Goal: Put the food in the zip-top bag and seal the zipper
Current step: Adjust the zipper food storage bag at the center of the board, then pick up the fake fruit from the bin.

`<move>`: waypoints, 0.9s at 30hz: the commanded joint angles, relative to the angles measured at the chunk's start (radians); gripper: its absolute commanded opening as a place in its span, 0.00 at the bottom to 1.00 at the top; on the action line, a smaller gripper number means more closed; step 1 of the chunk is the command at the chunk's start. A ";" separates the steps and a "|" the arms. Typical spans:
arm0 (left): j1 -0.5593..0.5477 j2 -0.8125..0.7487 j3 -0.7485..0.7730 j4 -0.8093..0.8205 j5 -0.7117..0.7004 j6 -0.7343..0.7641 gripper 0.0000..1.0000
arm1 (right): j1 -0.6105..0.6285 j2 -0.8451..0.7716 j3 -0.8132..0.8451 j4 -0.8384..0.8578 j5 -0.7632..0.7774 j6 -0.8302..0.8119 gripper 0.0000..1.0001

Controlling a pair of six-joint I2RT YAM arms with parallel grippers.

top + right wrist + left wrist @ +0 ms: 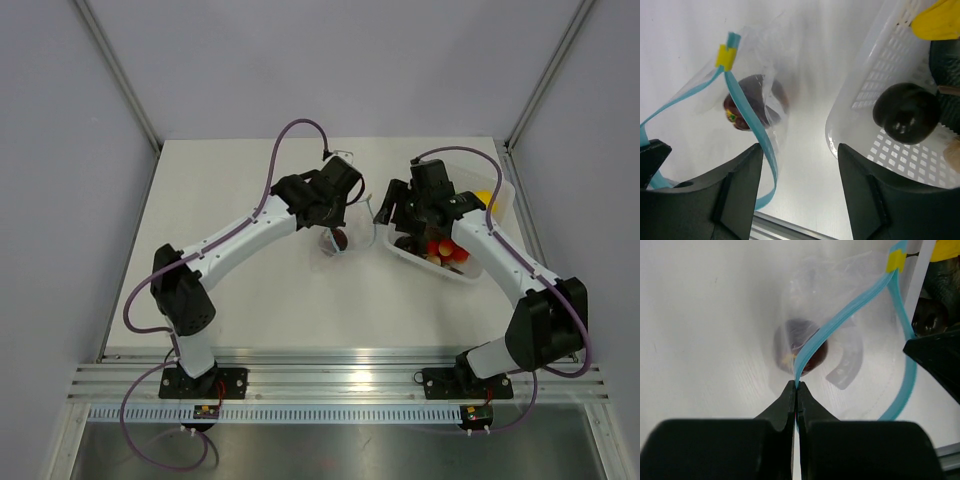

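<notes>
Left tool point(797, 386) pinches zipper point(837, 320); maroon fruit point(787, 342) apparently bagged.

The zip-top bag point(346, 230) rests on the table point(240, 200) just beside the tub point(440, 268).

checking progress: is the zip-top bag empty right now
No, a dark maroon piece sits inside the zip-top bag.
</notes>
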 commanded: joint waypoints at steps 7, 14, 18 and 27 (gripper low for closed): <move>0.000 -0.078 -0.009 0.019 -0.066 0.019 0.00 | -0.099 0.015 0.135 -0.056 0.148 -0.057 0.69; -0.002 -0.094 -0.033 0.027 -0.062 0.024 0.00 | -0.211 0.114 0.171 -0.060 0.180 -0.138 0.80; 0.000 -0.088 -0.024 0.030 -0.056 0.030 0.00 | -0.216 0.193 0.233 -0.087 0.233 -0.186 0.80; 0.000 -0.088 -0.023 0.033 -0.049 0.033 0.00 | -0.225 0.227 0.313 -0.074 0.171 -0.204 0.75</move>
